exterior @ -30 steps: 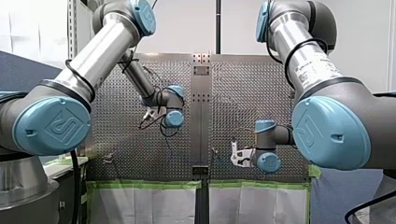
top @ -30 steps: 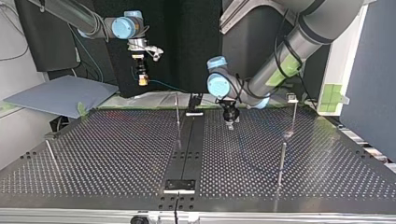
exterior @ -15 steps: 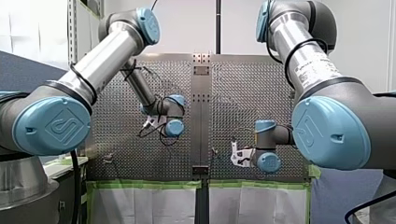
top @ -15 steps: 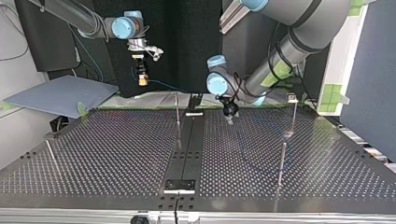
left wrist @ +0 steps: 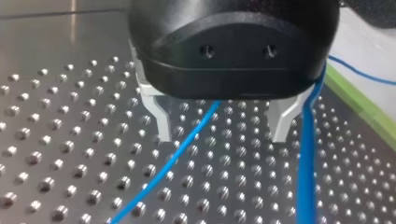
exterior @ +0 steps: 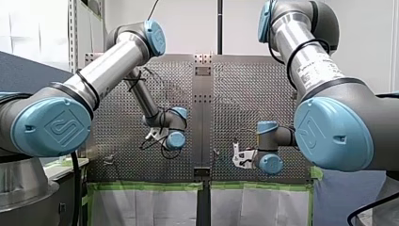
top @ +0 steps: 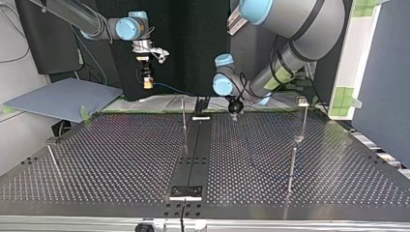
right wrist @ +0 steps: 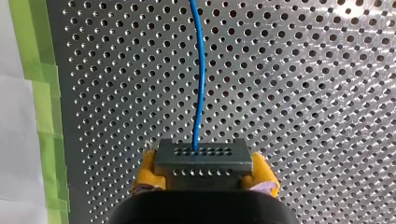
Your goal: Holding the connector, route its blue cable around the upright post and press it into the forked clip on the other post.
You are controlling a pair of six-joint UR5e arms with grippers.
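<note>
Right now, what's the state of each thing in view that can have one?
left end effector: open, blue cable passing loose between its fingers.
right end effector: shut on the connector.
connector: held between yellow pads.
blue cable: attached to the connector, not gripped elsewhere.
forked clip: no cable visible in it.

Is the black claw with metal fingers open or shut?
Open: my left gripper has its metal fingers spread wide, and the thin blue cable runs between them, touching neither.

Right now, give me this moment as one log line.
right gripper: shut on connector | left gripper: open over blue cable
</note>
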